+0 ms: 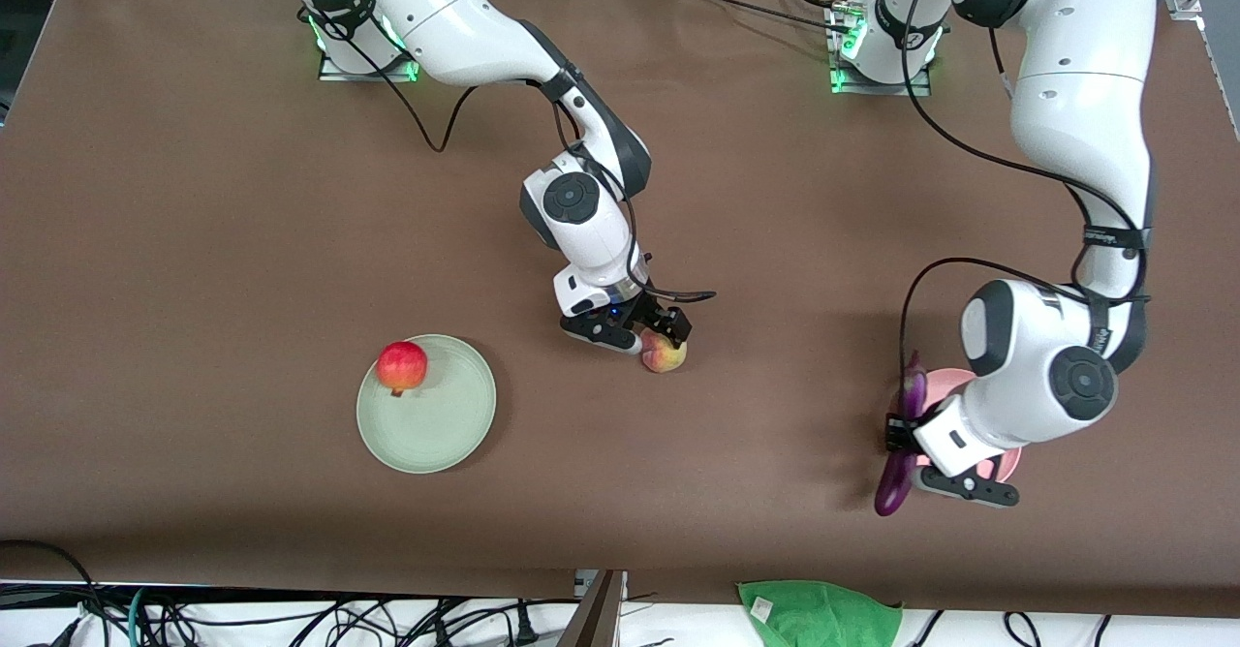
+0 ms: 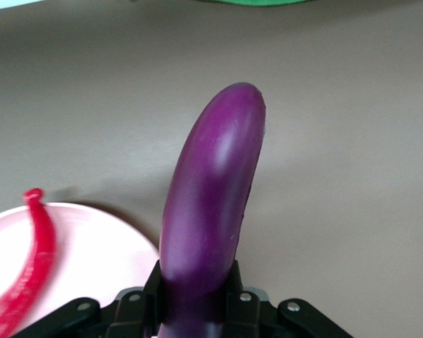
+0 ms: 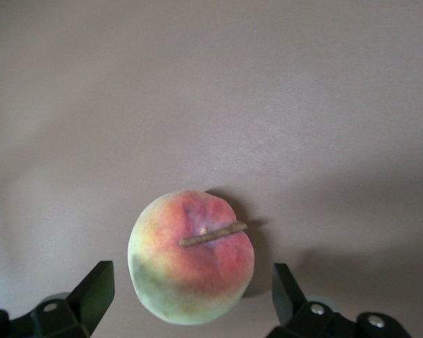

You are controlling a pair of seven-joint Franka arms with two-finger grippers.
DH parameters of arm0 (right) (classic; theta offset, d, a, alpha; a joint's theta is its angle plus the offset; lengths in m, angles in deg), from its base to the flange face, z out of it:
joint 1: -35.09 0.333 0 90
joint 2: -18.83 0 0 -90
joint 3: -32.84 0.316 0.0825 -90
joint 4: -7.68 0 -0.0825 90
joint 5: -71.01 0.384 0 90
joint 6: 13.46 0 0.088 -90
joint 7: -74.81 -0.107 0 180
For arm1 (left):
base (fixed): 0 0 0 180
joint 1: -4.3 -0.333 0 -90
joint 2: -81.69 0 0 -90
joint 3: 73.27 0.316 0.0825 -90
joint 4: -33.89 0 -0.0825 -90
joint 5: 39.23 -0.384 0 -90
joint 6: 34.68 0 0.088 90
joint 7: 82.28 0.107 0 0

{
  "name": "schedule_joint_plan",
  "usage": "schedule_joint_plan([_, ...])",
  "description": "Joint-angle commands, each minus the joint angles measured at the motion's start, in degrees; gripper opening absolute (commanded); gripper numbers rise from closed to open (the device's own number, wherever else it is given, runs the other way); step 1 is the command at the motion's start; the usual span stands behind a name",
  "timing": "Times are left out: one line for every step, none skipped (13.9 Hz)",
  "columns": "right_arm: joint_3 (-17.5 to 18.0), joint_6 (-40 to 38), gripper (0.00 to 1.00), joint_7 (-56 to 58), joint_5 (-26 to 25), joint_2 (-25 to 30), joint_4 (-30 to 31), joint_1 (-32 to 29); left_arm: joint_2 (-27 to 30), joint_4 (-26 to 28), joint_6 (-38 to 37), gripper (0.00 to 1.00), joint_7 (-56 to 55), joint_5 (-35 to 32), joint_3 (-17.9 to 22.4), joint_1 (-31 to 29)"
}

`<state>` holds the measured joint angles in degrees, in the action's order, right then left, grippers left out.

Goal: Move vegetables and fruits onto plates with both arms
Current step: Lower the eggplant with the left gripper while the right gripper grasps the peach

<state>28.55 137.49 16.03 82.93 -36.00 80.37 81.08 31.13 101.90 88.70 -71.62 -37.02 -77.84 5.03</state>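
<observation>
My left gripper (image 1: 901,431) is shut on the purple eggplant (image 1: 892,487) and holds it at the edge of the pink plate (image 1: 947,383). In the left wrist view the eggplant (image 2: 211,190) sticks out from between the fingers (image 2: 152,282), and the red chili (image 2: 29,264) lies on the pink plate (image 2: 92,243). My right gripper (image 1: 668,332) is open and low over the peach (image 1: 664,354), which rests on the table. In the right wrist view the peach (image 3: 190,257) lies between the fingertips (image 3: 95,289), untouched. The red pomegranate (image 1: 402,366) sits on the green plate (image 1: 436,424).
A green cloth (image 1: 819,613) lies off the table's edge nearest the front camera. The left arm's body covers most of the pink plate in the front view. Brown table (image 1: 242,240) stretches bare around the plates.
</observation>
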Motion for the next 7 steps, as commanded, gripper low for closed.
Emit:
schedule_joint_plan([-0.8,3.5,0.99,-1.4,-0.2,-2.8,-1.8,0.7,0.4,1.2,-0.6,0.17,7.9,-0.2,-0.8,-4.2])
schedule_joint_plan([-0.7,4.8,0.99,-1.5,-0.1,-3.3,-1.8,0.7,0.2,1.2,-0.6,0.17,10.1,-0.2,-0.8,-5.3])
schedule_joint_plan([-0.7,5.7,0.99,-2.5,-0.2,-3.7,-1.8,0.7,0.0,1.7,-0.5,0.17,11.2,-0.2,-0.8,-5.7])
schedule_joint_plan([-0.7,6.1,0.99,-3.4,-0.2,-4.1,-1.8,0.7,0.0,2.5,-0.4,0.18,11.4,-0.3,-0.8,-5.8])
schedule_joint_plan([-0.7,6.5,0.99,-3.5,-0.2,-4.2,-1.7,0.8,0.0,3.1,-0.2,0.21,11.5,-0.2,-0.8,-6.0])
schedule_joint_plan([-0.7,6.5,0.98,-3.5,-0.2,-4.2,-1.7,0.9,-0.1,3.5,-0.1,0.23,11.5,-0.2,-0.7,-6.0])
schedule_joint_plan([-0.7,6.7,0.79,-3.2,-0.3,-4.2,-1.7,0.8,-0.2,3.8,0.0,0.23,11.5,-0.2,-0.7,-6.0])
